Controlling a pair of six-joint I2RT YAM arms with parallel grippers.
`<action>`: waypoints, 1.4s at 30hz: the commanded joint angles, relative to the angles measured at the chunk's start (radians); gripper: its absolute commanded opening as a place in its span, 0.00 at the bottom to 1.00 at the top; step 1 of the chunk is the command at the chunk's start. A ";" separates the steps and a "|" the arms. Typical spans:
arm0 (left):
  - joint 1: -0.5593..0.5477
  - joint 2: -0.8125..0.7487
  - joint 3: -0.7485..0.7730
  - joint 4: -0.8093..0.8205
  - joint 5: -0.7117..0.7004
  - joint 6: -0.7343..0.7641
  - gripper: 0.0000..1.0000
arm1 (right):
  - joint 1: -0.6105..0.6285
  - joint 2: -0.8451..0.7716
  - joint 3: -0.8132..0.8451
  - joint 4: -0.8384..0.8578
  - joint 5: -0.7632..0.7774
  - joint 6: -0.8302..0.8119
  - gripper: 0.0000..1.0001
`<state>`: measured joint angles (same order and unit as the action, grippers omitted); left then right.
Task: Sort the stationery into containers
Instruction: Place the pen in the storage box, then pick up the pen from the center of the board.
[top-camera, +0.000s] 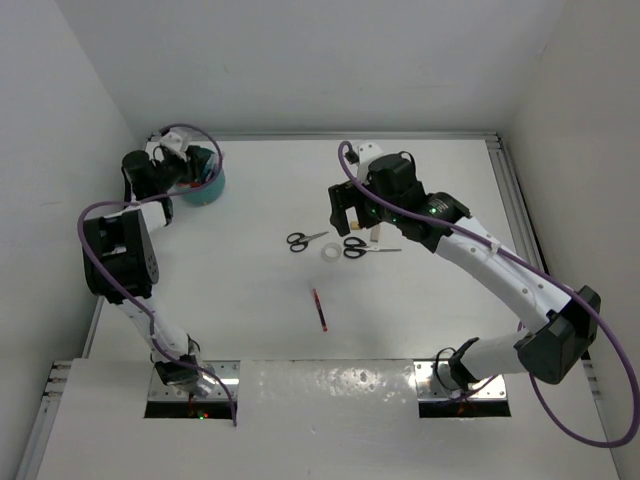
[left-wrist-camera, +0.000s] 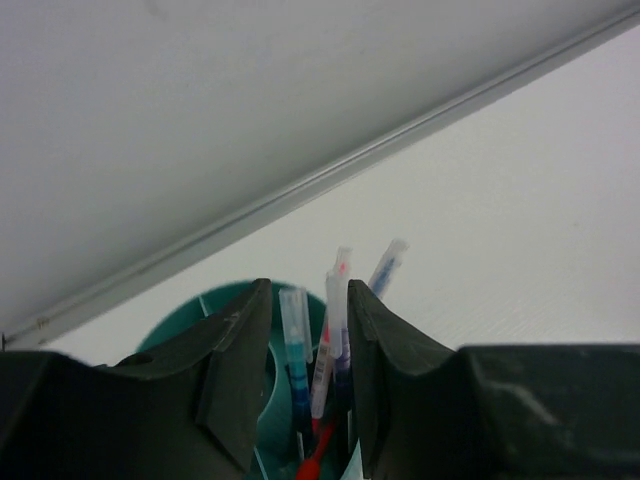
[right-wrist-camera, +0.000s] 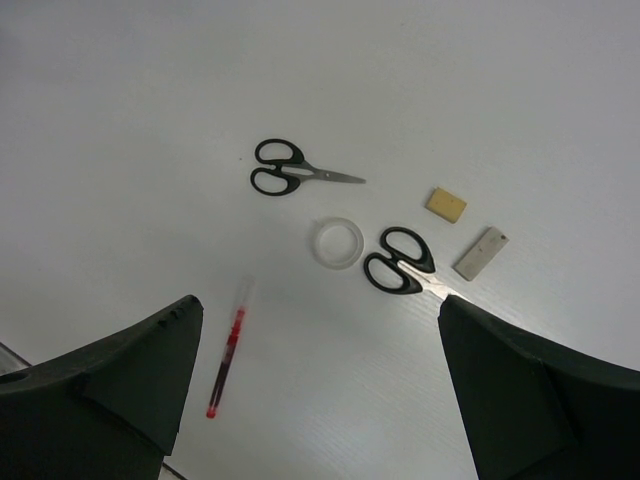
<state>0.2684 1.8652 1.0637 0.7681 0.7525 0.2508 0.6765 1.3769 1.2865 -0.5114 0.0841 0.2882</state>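
Observation:
The round teal organiser (top-camera: 208, 185) stands at the far left back, and my left gripper (top-camera: 195, 165) hangs right over it. In the left wrist view the organiser (left-wrist-camera: 205, 305) holds several upright pens. A blue pen (left-wrist-camera: 295, 340) and a clear red-marked pen (left-wrist-camera: 335, 300) stand between my left gripper's (left-wrist-camera: 307, 290) parted fingers, which stand open. My right gripper (right-wrist-camera: 318, 305) is wide open above the table's middle, holding nothing. Below it lie two black-handled scissors (right-wrist-camera: 280, 168) (right-wrist-camera: 398, 262), a clear tape roll (right-wrist-camera: 336, 243), a beige eraser (right-wrist-camera: 445, 204), a small white piece (right-wrist-camera: 481, 253) and a red pen (right-wrist-camera: 227, 360).
The back wall's metal rail (left-wrist-camera: 330, 180) runs just behind the organiser. In the top view the red pen (top-camera: 319, 308) lies alone nearer the arm bases, and the scissors (top-camera: 305, 240) and tape (top-camera: 330, 252) sit mid-table. White walls close in left, back and right.

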 joint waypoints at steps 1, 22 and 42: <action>-0.003 -0.115 0.123 -0.046 0.215 0.130 0.35 | 0.003 -0.042 0.001 -0.010 0.049 0.026 0.99; -0.356 -0.774 -0.269 -0.894 -0.617 -0.487 0.31 | 0.297 0.010 -0.432 0.049 0.053 0.289 0.33; -0.298 -1.089 -0.456 -0.837 -0.838 -0.496 0.32 | 0.399 0.418 -0.329 0.192 0.014 0.362 0.09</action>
<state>-0.0433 0.7986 0.6117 -0.1165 -0.0650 -0.2176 1.0721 1.7821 0.9596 -0.3202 0.0620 0.6235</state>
